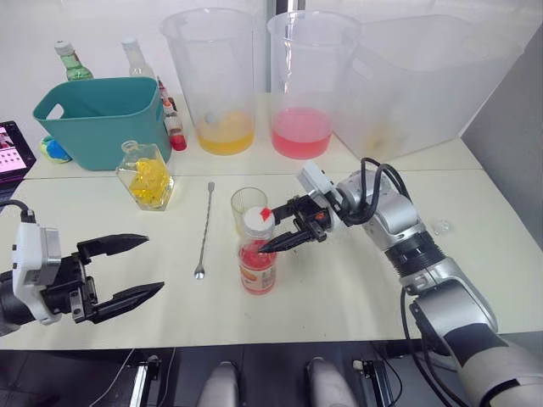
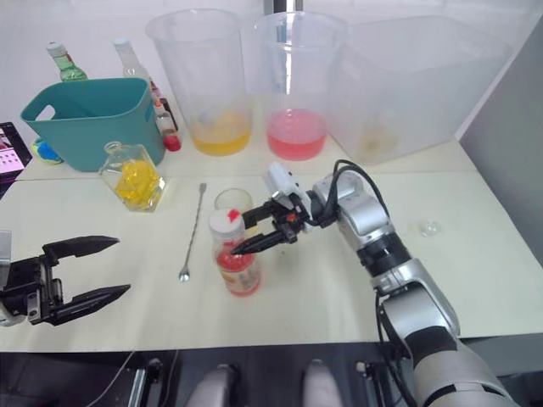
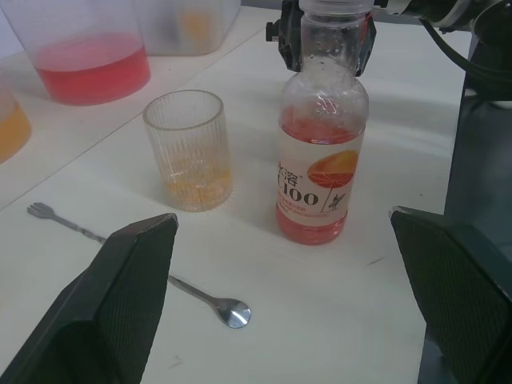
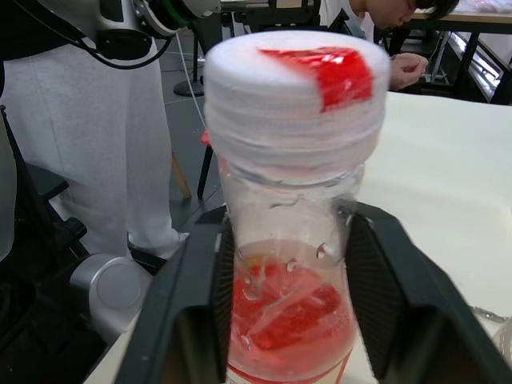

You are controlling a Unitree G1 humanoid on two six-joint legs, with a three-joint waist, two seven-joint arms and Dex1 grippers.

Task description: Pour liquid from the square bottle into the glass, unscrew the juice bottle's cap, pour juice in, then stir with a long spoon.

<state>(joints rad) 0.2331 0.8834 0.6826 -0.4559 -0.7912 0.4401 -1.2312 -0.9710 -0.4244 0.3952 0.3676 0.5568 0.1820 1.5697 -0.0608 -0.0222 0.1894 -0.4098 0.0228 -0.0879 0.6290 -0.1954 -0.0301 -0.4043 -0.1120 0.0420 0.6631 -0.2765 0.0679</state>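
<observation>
The glass (image 1: pixel 248 206) stands just behind the juice bottle (image 1: pixel 257 254). The right gripper (image 1: pixel 290 227) clasps its neck below the cap (image 1: pixel 258 220); the left gripper (image 1: pixel 125 270) gapes empty, well left.

My right gripper (image 1: pixel 282 229) has matt black fingers with finely textured pads. The juice bottle (image 1: pixel 257 261) is clear glossy plastic with a smooth printed label; its cap (image 4: pixel 294 84) is ridged white plastic. The glass (image 3: pixel 189 149) is ribbed and clear. The long spoon (image 1: pixel 204 231) is polished metal. The table (image 1: pixel 339 288) is matt, smooth, cream-white.
</observation>
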